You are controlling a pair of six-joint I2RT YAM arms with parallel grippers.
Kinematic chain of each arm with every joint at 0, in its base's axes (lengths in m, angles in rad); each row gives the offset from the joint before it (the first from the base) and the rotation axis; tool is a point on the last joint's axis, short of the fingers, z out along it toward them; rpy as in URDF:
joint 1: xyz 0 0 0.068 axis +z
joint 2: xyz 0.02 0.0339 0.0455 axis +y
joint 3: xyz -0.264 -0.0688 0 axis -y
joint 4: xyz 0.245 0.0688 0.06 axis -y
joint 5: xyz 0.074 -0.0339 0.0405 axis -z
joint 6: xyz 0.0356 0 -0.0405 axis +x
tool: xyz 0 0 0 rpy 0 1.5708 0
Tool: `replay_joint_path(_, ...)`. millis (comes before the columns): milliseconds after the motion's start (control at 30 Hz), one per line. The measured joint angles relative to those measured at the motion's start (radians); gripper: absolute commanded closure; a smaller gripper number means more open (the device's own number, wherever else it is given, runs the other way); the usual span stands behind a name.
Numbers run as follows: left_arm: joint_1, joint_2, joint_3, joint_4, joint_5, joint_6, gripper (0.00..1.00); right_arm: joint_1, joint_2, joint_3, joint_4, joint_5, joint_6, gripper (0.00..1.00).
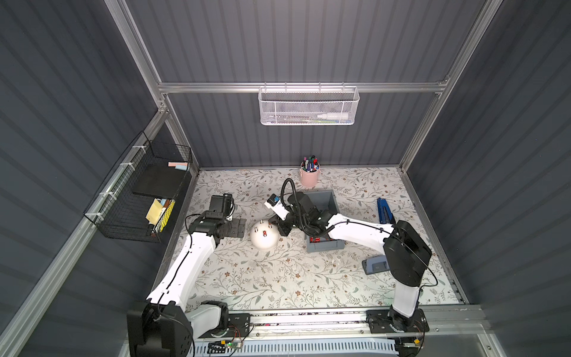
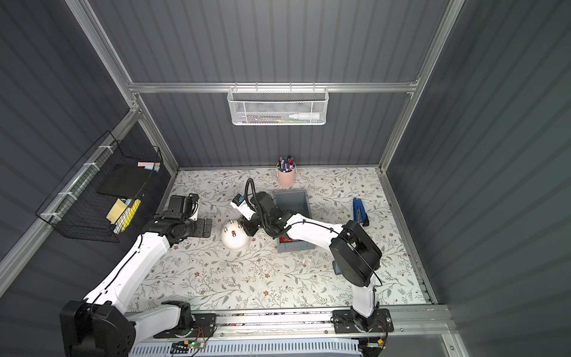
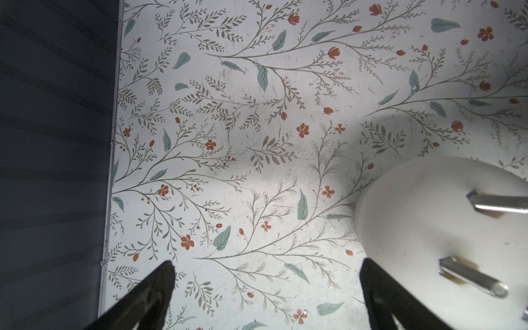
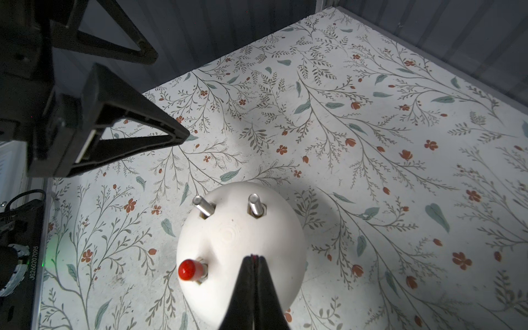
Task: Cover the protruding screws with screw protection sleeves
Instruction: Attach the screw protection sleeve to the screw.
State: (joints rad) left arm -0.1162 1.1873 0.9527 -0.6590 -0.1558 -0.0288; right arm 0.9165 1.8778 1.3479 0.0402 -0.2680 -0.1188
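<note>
Right wrist view: right gripper [image 4: 253, 257] pinched shut above the dome [image 4: 237, 237], left gripper [image 3: 268, 265] wide open; push sleeves [image 4: 188, 270] straight along each bare screw [image 4: 255, 204].

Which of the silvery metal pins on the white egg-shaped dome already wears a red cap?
The silvery pin on the white dome's side nearest the robot's base: it alone carries a red cap; the other pins are bare metal.

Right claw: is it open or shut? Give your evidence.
Shut: in the right wrist view the right claw has its fingers pressed together near the white dome.
</note>
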Motion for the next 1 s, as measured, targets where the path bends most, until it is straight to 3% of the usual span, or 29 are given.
replay_joint_path(1000,0.000,0.013,0.000,0.000,0.013,-0.011,0.00,0.003,0.000,0.001,-0.014,0.004,-0.024,0.97)
